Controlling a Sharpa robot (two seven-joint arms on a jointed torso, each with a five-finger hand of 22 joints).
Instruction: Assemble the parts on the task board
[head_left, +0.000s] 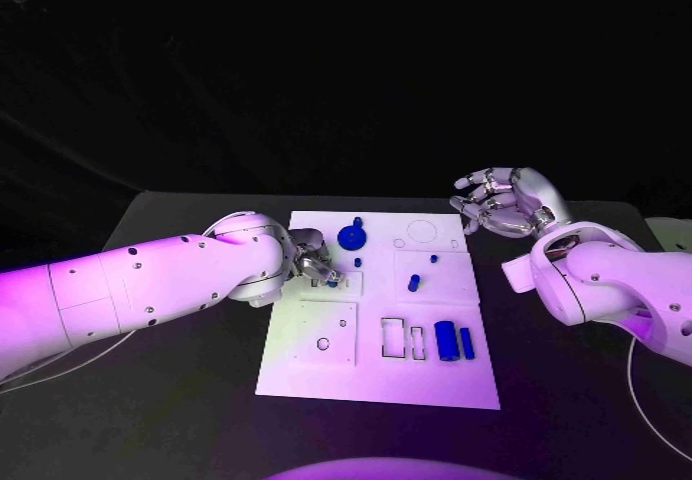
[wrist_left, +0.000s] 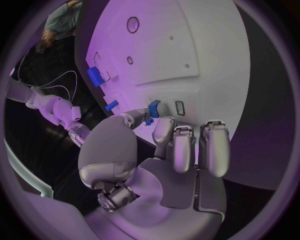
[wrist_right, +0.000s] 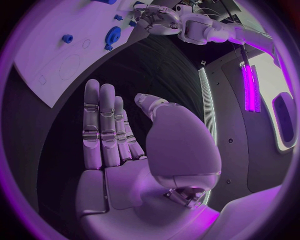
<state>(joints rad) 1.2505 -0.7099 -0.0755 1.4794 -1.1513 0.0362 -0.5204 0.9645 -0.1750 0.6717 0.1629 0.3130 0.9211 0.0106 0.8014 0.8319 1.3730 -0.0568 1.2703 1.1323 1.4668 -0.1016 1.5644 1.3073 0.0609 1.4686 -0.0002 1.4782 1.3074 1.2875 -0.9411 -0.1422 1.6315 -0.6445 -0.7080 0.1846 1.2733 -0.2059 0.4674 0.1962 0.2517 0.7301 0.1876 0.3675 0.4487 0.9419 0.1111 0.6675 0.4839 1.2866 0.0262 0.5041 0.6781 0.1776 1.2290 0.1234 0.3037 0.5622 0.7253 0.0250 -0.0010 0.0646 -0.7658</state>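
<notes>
The white task board (head_left: 378, 375) lies in the middle of the black table. My left hand (head_left: 309, 260) is over its left edge and pinches a small blue part (wrist_left: 153, 108) between thumb and a finger, close above the board (wrist_left: 206, 45). That small blue part (head_left: 332, 283) sits right at the fingertips in the head view. A blue gear (head_left: 352, 237) stands near the far edge. My right hand (head_left: 505, 200) hovers off the board's far right corner, fingers apart and holding nothing. In the right wrist view the right hand (wrist_right: 119, 135) shows a flat bare palm.
Small blue pieces (head_left: 414, 283) lie mid-board. Two blue blocks (head_left: 453, 341) stand beside dark rectangular slots (head_left: 392, 337) near the front right. A round hole (head_left: 323, 344) is at the front left. A white object (head_left: 669, 232) sits at the table's far right.
</notes>
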